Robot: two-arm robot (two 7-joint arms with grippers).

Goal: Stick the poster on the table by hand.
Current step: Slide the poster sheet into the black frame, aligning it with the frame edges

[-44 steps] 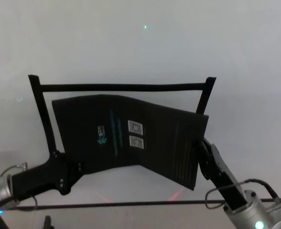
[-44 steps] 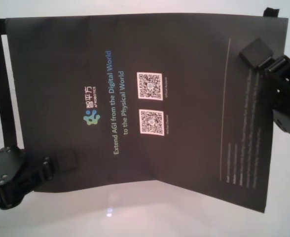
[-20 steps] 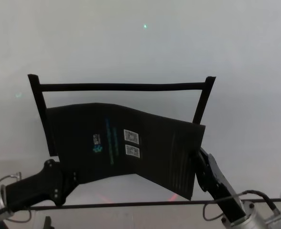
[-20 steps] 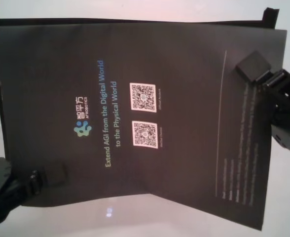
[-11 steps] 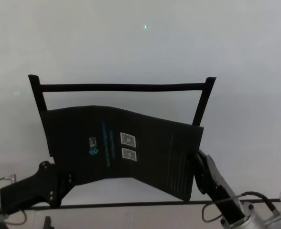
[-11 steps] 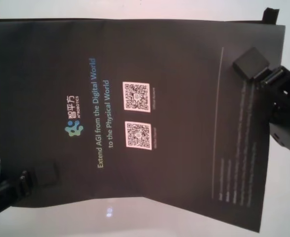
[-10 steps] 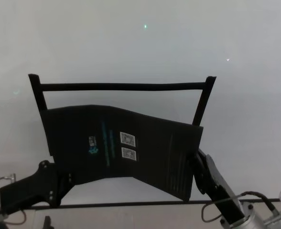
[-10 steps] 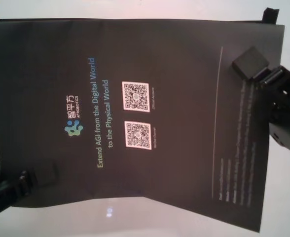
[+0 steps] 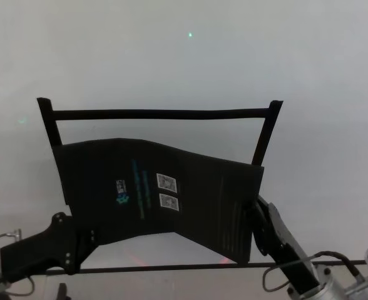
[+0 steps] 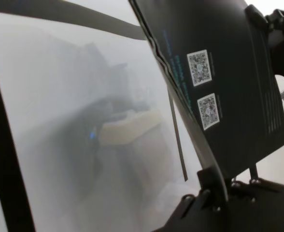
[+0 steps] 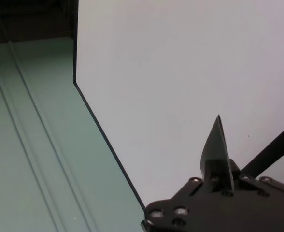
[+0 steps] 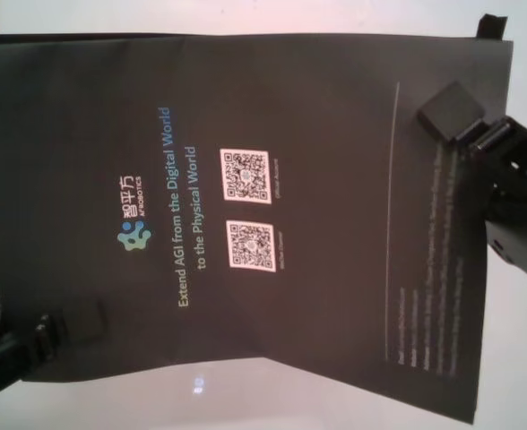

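The black poster (image 9: 159, 190) with two white QR codes hangs just above the white table (image 9: 171, 56), buckled along a crease near its middle. My left gripper (image 9: 87, 236) is shut on the poster's near left corner. My right gripper (image 9: 254, 215) is shut on its right edge. In the chest view the poster (image 12: 290, 206) fills the picture, with the left gripper (image 12: 75, 324) at the lower left and the right gripper (image 12: 452, 115) at the upper right. The left wrist view shows the poster (image 10: 219, 72) rising from the left gripper (image 10: 214, 186). The right wrist view shows the sheet edge-on (image 11: 219, 145).
Thin black tape strips (image 9: 159, 114) form a frame outline on the table; the poster's far edge lies below the far strip and overlaps the left strip. The table's near edge (image 9: 171, 267) runs just in front of both grippers.
Both grippers have drawn the poster towards me and to the left over the last two seconds. In the last half second it has hardly moved.
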